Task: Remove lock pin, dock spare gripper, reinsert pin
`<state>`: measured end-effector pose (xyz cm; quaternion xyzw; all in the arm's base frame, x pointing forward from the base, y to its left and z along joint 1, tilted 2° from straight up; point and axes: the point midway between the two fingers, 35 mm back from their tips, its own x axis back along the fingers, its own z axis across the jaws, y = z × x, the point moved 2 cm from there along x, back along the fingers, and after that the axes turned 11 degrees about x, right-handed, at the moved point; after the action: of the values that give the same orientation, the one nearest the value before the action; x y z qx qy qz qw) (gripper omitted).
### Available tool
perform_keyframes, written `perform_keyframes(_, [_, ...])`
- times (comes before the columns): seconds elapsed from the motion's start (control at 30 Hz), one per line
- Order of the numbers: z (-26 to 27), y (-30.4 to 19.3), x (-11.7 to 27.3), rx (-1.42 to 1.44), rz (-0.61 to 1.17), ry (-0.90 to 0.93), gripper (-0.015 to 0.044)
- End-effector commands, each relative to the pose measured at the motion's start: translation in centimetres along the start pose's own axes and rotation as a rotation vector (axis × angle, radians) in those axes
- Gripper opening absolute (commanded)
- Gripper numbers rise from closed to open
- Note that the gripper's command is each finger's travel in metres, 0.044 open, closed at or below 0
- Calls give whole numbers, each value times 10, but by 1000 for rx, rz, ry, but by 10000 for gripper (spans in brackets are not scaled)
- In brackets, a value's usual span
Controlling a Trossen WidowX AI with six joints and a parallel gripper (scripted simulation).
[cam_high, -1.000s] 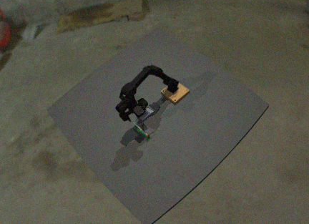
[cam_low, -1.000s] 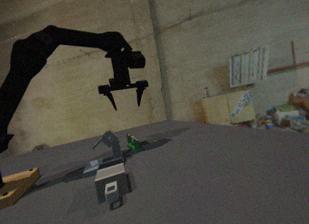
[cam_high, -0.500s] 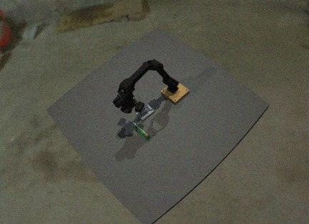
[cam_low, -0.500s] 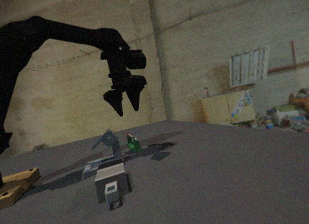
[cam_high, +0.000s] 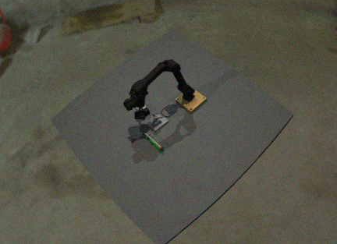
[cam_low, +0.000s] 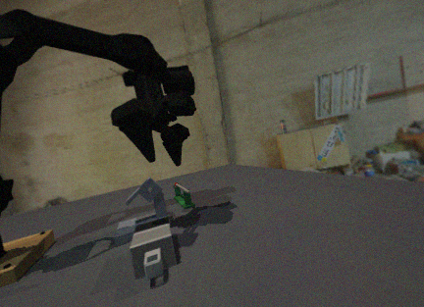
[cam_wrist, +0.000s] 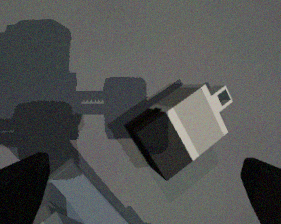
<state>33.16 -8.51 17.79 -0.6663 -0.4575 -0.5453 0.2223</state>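
Note:
The lock pin (cam_high: 154, 140) (cam_low: 183, 187), a pale rod with a red end, lies along a green holder (cam_low: 184, 200). The grey mount (cam_high: 163, 123) (cam_low: 160, 203) stands with its slanted arm between the pin and the spare gripper; part of it shows at the lower left in the wrist view (cam_wrist: 86, 194). The spare gripper (cam_low: 156, 240) (cam_wrist: 198, 125), a dark and pale block with a small holed spigot, lies on the table, largely hidden by the arm in the top view. My gripper (cam_high: 140, 120) (cam_low: 165, 163) (cam_wrist: 149, 166) is open and empty, above the table near the spare gripper.
The arm's wooden base plate (cam_high: 198, 102) (cam_low: 41, 240) is on the far side of the mount from my gripper in the top view. The arm's shadow crosses the mount and pin area. The grey table top (cam_high: 218, 155) has its edges well outside these objects.

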Motion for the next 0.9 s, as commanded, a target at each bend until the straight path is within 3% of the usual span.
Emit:
perform_keyframes(0.0, [-58,-18,-25,-930,-120,-163,440])
perform_keyframes(0.6, [-60,-20,-27,-978,-129,-169,440])
perform_keyframes(0.87, [-49,-24,-62,-979,-129,-169,440])
